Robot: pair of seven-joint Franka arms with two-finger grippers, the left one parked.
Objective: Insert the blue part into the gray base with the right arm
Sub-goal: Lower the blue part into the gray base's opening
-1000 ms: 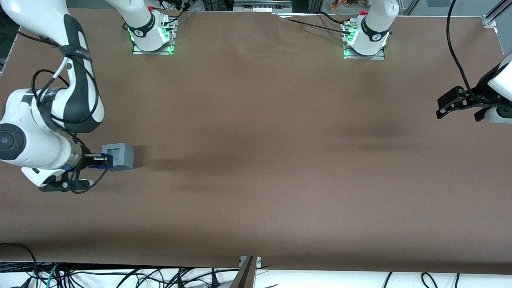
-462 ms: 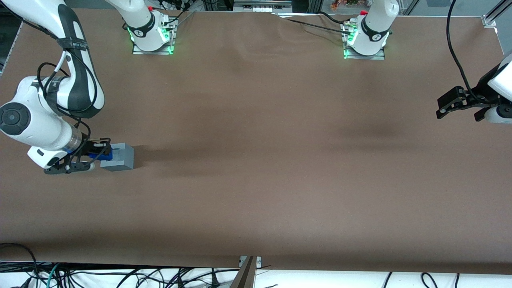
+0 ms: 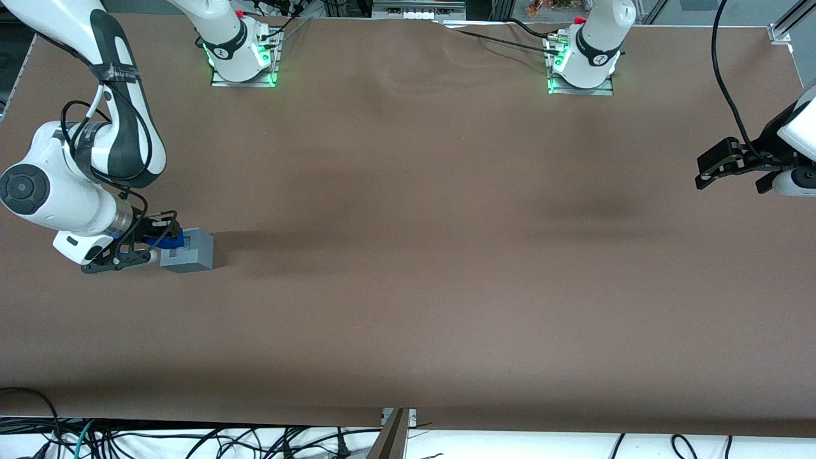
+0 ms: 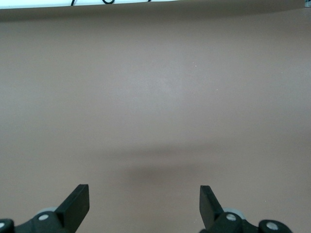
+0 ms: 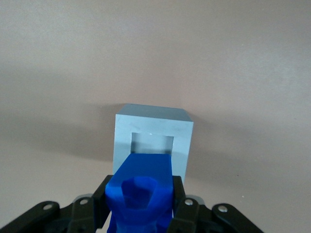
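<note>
One blue part (image 5: 143, 187) and one gray base (image 3: 189, 250) are in view. The right arm's (image 3: 76, 197) end effector (image 3: 159, 237) is clamped on the blue part, holding it just above the base's edge, partly over the square hole (image 5: 152, 143). The base sits near the working arm's end of the brown counter (image 3: 446, 255), well in from its edges.

My right arm (image 3: 76, 172) reaches over the table at its own end, elbow raised and wrist (image 3: 118, 220) tilted toward the parked arm's end. My gripper (image 5: 142, 204) hangs well above the table, its two black fingers (image 5: 181, 201) clamped on either side of the blue part (image 5: 141, 194).
</note>
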